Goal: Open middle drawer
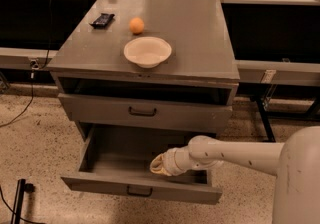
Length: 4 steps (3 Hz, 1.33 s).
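The middle drawer (100, 182) is the wide grey drawer pulled far out below the taller-fronted top drawer (200, 116). Its dark bar handle (139, 191) sits at the centre of its front, and its grey inside shows from above. My gripper (159, 164) is at the end of the white arm (235, 154), which reaches in from the right. The gripper is low inside the open middle drawer, right of centre and just behind its front panel. The lowest drawer is hidden under the open one.
On the cabinet top (200, 43) are a white bowl (147, 51), an orange (136, 25) and a dark packet (102, 19). Dark benches run along both sides behind the cabinet. A cable lies on the speckled floor (35, 138) at the left.
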Motion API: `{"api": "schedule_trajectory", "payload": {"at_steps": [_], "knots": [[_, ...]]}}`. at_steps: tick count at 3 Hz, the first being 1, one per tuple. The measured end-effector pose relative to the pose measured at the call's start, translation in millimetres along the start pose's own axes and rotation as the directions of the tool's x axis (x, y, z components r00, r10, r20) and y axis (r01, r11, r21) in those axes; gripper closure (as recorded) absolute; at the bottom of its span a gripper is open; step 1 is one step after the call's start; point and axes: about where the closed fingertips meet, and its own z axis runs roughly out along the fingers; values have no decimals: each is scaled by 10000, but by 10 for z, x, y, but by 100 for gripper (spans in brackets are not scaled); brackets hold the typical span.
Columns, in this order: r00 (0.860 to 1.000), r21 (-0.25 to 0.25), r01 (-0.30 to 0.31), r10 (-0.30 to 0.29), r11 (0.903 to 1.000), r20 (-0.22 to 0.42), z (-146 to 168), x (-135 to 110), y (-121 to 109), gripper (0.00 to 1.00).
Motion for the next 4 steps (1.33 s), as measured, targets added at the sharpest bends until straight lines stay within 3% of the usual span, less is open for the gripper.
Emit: {"api": "schedule_trajectory", "payload": {"at_steps": [1, 2, 3, 4], "knots": [[9999, 86, -164, 164, 9998, 34, 70, 91, -62, 100], [9991, -780, -412, 416, 9961, 37, 202, 98, 17, 100], [9965, -1847, -838, 809, 9792, -230, 147, 23, 191, 100], [9941, -2276, -1083, 1066, 9677, -199, 8, -80, 401, 100]]}}
